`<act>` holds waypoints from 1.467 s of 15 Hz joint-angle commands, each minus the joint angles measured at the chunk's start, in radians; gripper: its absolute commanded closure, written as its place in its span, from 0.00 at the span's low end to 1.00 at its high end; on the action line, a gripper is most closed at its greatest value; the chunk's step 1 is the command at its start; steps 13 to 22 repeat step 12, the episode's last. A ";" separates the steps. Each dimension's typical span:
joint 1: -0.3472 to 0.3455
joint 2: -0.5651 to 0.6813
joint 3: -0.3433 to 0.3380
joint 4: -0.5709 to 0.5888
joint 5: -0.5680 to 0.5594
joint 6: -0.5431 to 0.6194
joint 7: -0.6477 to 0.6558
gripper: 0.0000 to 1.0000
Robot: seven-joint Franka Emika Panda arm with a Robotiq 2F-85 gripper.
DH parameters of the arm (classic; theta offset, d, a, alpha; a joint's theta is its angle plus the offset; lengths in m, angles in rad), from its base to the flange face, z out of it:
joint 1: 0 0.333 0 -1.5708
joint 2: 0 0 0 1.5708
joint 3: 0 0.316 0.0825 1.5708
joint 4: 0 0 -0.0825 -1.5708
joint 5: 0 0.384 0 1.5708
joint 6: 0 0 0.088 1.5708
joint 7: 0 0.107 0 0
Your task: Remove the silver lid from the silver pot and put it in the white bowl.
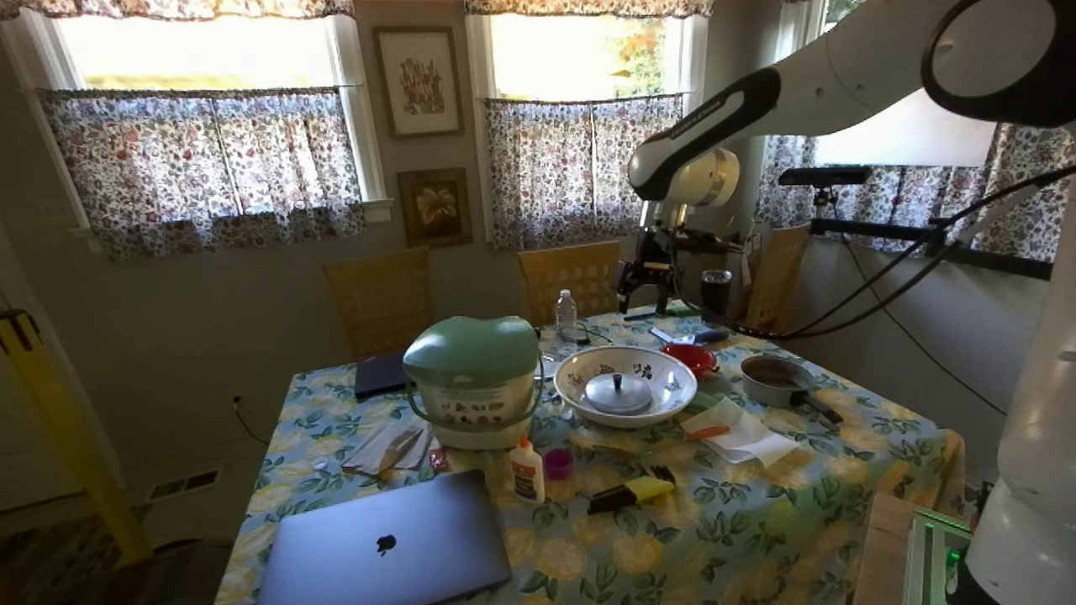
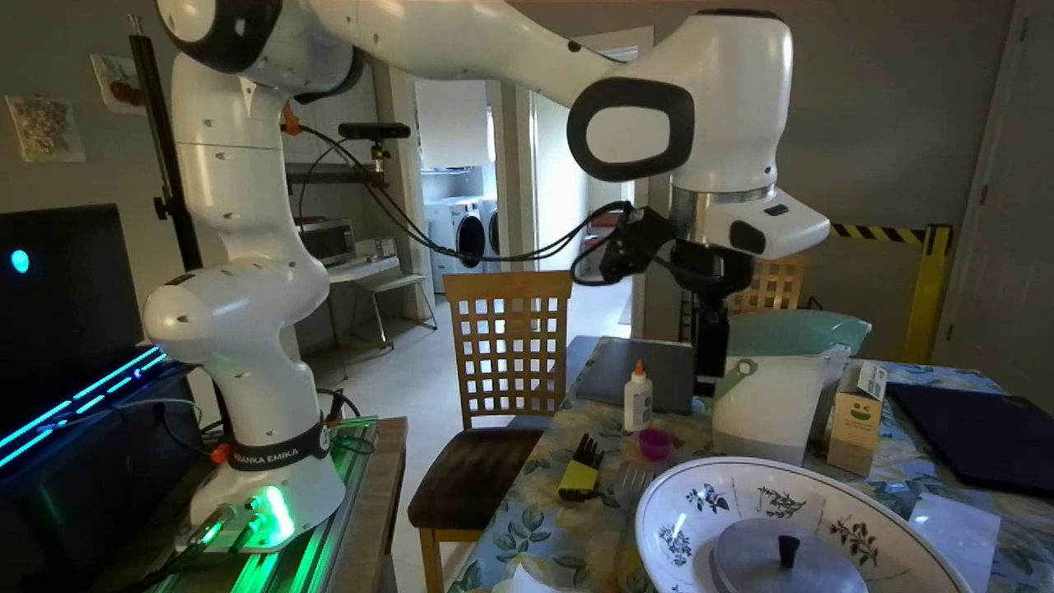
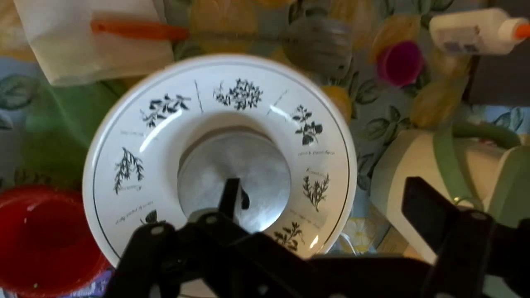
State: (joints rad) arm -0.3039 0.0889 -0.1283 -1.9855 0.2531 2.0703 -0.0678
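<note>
From here I count one silver lid (image 3: 248, 163), sitting in the one white bowl (image 3: 339, 165) in all three views. The gripper (image 3: 323, 188) is up over the table (image 1: 605, 555), fingers (image 3: 428, 207) spread apart. Single silver pot (image 1: 763, 390) only shows in an exterior view.

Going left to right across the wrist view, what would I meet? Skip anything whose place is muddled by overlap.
Red bowl → silver lid, inside the white bowl → purple cup → glue bottle.

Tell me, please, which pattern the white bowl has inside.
The white bowl has dark leafy sprigs around its inner wall, seen best in the wrist view.
</note>
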 commanded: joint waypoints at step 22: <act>0.049 -0.066 -0.077 -0.046 -0.351 -0.069 0.289 0.00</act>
